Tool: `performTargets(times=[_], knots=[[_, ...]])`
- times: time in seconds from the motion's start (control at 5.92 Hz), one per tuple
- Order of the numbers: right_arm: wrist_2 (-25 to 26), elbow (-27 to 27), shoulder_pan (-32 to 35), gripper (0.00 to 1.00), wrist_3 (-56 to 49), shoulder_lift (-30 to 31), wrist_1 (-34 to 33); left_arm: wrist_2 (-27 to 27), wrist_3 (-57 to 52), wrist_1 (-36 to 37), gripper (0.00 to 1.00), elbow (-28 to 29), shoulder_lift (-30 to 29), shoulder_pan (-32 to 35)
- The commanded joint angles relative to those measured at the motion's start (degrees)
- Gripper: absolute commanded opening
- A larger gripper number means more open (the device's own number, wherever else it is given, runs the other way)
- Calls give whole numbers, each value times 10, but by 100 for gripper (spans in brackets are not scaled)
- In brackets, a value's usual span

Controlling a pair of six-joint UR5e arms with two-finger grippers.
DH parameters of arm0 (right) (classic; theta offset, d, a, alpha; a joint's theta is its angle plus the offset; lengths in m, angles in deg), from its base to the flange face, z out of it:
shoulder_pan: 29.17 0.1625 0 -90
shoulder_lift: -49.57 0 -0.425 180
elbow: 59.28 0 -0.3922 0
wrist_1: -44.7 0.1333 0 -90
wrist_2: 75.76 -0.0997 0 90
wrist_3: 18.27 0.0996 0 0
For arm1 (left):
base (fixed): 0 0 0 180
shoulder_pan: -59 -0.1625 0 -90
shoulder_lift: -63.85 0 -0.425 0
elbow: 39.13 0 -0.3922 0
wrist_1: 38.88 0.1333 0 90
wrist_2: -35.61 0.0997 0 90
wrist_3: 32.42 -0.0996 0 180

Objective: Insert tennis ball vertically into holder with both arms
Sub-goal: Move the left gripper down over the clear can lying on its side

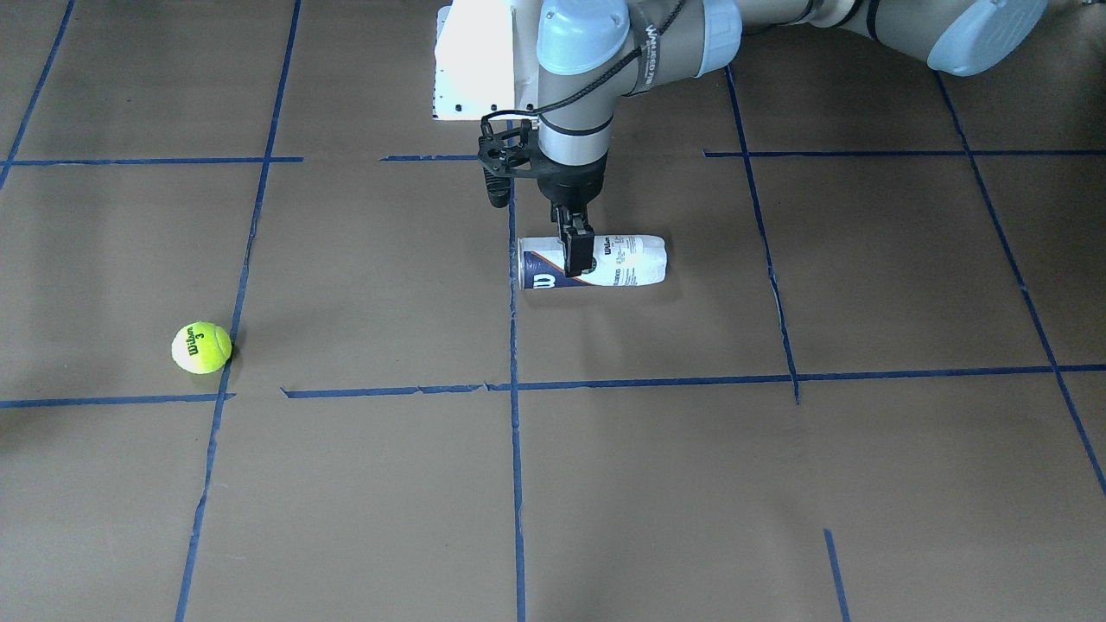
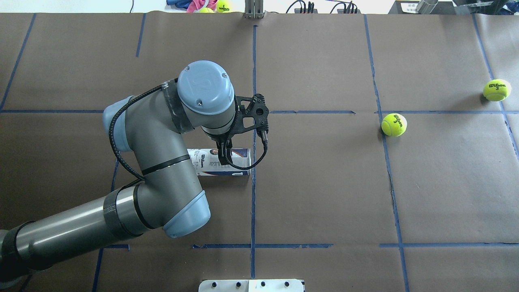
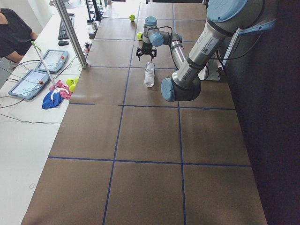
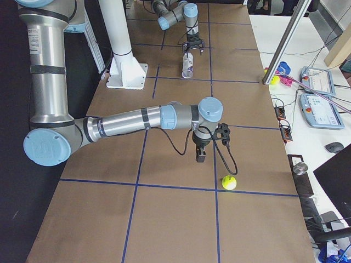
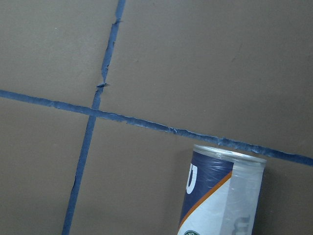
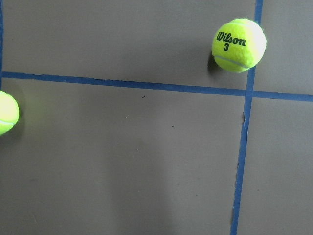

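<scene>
The holder (image 1: 631,261), a clear Wilson can, lies on its side on the brown table mid-left in the overhead view (image 2: 239,162), and its open end shows in the left wrist view (image 5: 222,196). My left gripper (image 1: 575,255) points down over it (image 2: 224,156), open. A tennis ball (image 2: 393,124) rests to the right, but to the left in the front view (image 1: 201,347). A second ball (image 2: 496,89) lies farther right. My right gripper (image 4: 201,158) shows only in the exterior right view, hovering beside a ball (image 4: 228,182); it is open.
The white pedestal base (image 2: 251,285) stands at the robot's edge of the table. Blue tape lines (image 2: 253,182) cross the table. A side bench with tablets (image 4: 318,82), loose balls (image 2: 223,6) and a metal pole (image 4: 288,44) runs along the far side. A person (image 3: 14,33) sits there.
</scene>
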Motion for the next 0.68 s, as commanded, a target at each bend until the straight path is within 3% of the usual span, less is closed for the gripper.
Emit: performTargets(times=[0.0, 0.17, 0.51], knots=[[0, 5, -6, 100, -1, 0, 0, 43, -10, 65, 100, 48, -57, -25], [0, 10, -8, 100, -1, 0, 0, 78, -9, 67, 100, 72, -73, -48], [-1, 12, -8, 100, -1, 0, 0, 88, 15, 68, 100, 93, -69, -67]])
